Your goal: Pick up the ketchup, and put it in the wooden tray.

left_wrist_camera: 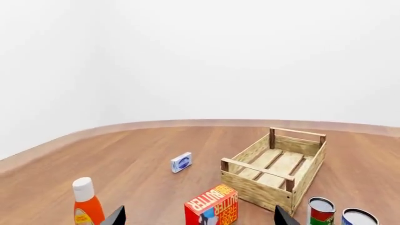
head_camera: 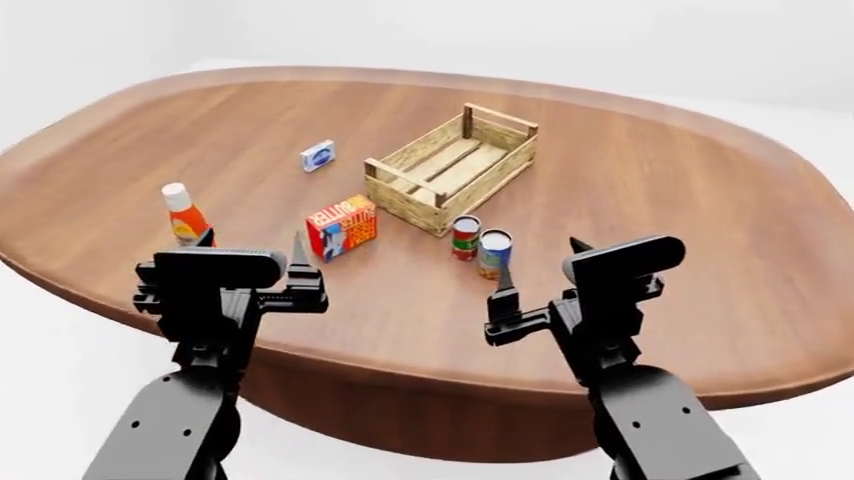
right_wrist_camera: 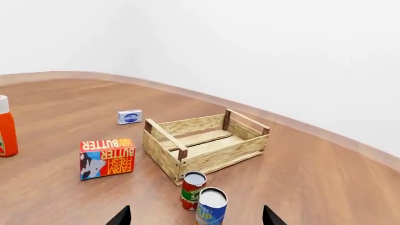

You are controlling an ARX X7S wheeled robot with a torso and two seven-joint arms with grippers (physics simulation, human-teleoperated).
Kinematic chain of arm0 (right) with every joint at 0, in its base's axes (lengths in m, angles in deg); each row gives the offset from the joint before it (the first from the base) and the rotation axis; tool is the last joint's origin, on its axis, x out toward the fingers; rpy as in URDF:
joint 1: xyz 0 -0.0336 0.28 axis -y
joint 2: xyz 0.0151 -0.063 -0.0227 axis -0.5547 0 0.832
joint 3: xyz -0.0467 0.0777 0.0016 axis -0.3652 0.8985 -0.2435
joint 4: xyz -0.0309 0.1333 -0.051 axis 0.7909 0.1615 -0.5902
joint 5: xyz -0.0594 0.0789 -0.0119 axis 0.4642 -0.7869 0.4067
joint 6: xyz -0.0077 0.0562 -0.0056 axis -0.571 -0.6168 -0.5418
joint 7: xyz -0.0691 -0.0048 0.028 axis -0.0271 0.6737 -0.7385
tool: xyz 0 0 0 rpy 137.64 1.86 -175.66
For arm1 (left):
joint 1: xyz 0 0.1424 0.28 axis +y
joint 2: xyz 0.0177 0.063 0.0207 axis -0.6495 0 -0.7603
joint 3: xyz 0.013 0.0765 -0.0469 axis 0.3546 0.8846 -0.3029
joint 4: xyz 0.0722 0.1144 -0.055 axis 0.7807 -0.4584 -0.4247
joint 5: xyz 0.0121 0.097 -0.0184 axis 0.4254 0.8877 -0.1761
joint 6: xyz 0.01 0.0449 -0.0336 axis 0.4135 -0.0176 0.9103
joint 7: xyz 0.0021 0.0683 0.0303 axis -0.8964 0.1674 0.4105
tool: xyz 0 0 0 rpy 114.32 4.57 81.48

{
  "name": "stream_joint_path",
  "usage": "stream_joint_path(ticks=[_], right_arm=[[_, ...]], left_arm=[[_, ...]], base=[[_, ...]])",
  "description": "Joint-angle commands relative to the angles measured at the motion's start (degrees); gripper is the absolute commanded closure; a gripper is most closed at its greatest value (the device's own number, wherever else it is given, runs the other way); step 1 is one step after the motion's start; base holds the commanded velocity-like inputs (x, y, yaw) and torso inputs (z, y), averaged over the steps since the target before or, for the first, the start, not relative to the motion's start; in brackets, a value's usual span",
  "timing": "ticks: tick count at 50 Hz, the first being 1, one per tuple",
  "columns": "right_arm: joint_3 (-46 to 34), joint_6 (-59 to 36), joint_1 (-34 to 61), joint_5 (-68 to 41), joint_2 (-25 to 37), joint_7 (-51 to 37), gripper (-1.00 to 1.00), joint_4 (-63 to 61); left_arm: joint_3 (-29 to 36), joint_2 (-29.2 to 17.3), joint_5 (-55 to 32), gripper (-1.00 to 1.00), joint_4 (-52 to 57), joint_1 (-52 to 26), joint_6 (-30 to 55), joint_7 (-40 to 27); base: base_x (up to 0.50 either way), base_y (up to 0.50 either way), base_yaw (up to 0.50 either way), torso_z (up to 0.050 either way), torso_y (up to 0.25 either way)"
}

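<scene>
Both tools hang over the near edge of the bench (head_camera: 694, 180), the left tool (head_camera: 254, 262) and right tool (head_camera: 541, 275) each spread wide and holding nothing. Just beyond the left tool stands the ketchup (head_camera: 186, 216), upright near the bench's left side, well apart from the tray (head_camera: 518, 160). It looks light, with a smooth plastic body that may give a little under squeeze and could slip; the orange body below the white cap seems the best place to grip, low enough to keep it from tipping. Between lie a butter box (head_camera: 342, 227) and two cans (head_camera: 479, 246), then the tray, open-topped.
</scene>
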Motion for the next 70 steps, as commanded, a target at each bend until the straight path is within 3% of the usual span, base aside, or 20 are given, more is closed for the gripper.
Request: stream_joint_path(ticks=[1, 10, 23, 36, 70], right_arm=[[-0.51, -0.6, 0.5, -0.18, 0.33, 0.07, -1.0, 0.26], [-0.69, -0.58, 1.05, -0.24, 0.27, -0.29, -1.0, 0.99], [-2.02, -3.45, 3.18, -0.05, 1.02, -0.2, -1.0, 0.06], [-3.08, -4.47, 7.28, 0.39, 1.24, 0.13, -1.0, 1.7], [-3.46, -4.14, 7.38, -0.58, 1.41, -0.36, -1.0, 1.32]], left_arm=[[0.26, 0.08, -0.39, -1.0, -0.29, -0.29, -0.07, -0.33], [0.69, -0.08, -0.38, -1.0, -0.81, -0.57, -0.5, -0.35], [0.86, -0.85, 0.07, -1.0, -2.78, -4.16, 0.68, -0.83], [0.46, -1.51, 0.09, -1.0, -5.66, -8.73, 1.72, -1.08], [1.11, -2.17, -0.04, -1.0, -6.22, -7.85, 0.35, -1.63]], base=[[0.11, -0.49, 0.0, 0.0, 0.0], [0.11, -0.49, 0.0, 0.0, 0.0], [0.03, 0.01, 0.0, 0.0, 0.0], [0.4, 0.09, 0.0, 0.0, 0.0], [0.41, 0.1, 0.0, 0.0, 0.0]])
